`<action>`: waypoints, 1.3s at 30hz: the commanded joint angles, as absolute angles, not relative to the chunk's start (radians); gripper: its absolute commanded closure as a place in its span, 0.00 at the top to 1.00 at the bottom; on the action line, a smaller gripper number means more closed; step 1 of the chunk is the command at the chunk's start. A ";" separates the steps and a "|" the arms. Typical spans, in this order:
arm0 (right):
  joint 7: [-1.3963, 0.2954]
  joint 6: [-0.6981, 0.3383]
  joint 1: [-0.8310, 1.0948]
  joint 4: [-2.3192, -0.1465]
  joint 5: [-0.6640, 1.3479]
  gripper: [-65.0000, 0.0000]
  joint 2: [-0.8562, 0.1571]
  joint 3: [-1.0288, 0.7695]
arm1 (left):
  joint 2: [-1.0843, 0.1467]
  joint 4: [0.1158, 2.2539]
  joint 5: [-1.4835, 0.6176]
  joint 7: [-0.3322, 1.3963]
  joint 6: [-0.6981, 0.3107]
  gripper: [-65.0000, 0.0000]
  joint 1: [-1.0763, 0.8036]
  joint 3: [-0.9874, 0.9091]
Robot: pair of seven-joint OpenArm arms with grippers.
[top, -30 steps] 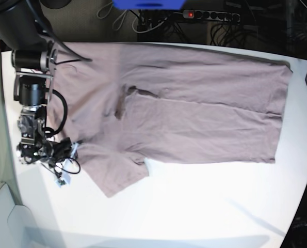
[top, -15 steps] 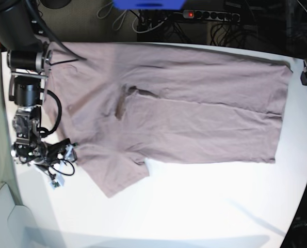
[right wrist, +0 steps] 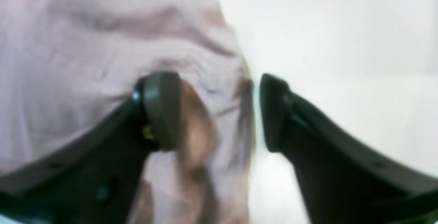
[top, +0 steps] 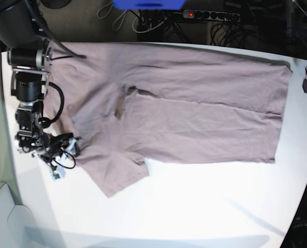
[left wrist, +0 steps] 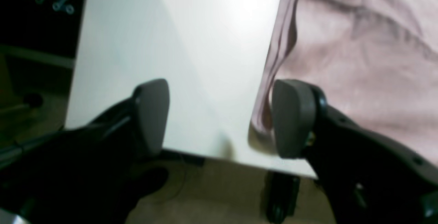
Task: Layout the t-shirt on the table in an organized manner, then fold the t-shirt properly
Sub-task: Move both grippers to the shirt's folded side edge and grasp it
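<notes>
T-shirt (top: 184, 108) lies spread flat across the far part of the white table (top: 194, 206), hem toward the base view's right end, collar and sleeves toward its left, one sleeve poking out toward the near side. Its far edge runs close along the table's far rim, and the hem stops just short of the right-hand rim, leaving only a thin bare strip there. The nearest strip of the table is bare white surface. Right gripper (right wrist: 219, 111) sits at the sleeve edge on the base view's left, jaws apart, one finger over the cloth, the other over bare table, with the fabric edge between them; nothing is pinched. Left gripper (left wrist: 219, 117) hangs at the hem corner by the table's edge, jaws wide apart and holding nothing, the hem just beside one finger.
</notes>
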State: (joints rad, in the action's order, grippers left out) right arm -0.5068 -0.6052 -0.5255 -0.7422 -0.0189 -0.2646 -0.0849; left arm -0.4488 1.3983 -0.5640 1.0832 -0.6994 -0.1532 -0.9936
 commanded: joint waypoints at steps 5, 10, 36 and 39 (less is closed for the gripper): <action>-0.539 -0.607 -0.538 -0.745 -0.021 0.04 -0.272 -0.087 | -0.472 1.411 -0.440 1.064 -0.698 0.70 0.024 -0.995; -0.541 -0.607 -0.536 -0.745 -0.021 0.00 -0.272 -0.087 | -0.447 1.323 -0.189 1.053 -0.698 0.70 0.286 -0.926; -0.542 -0.607 -0.529 -0.745 -0.021 0.00 -0.285 -0.087 | -0.437 0.358 -0.015 0.302 -0.627 0.70 0.618 -0.550; -0.542 -0.607 -0.529 -0.745 -0.021 0.00 -0.285 -0.087 | -0.444 0.358 -0.015 0.302 -0.622 0.70 0.618 -0.550</action>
State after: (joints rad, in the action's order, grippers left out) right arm -0.5072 -0.6056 -0.5198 -0.7422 0.0048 -0.2714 -0.0883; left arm -0.4217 0.3470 -0.0154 0.2977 -0.6277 0.5957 -0.5495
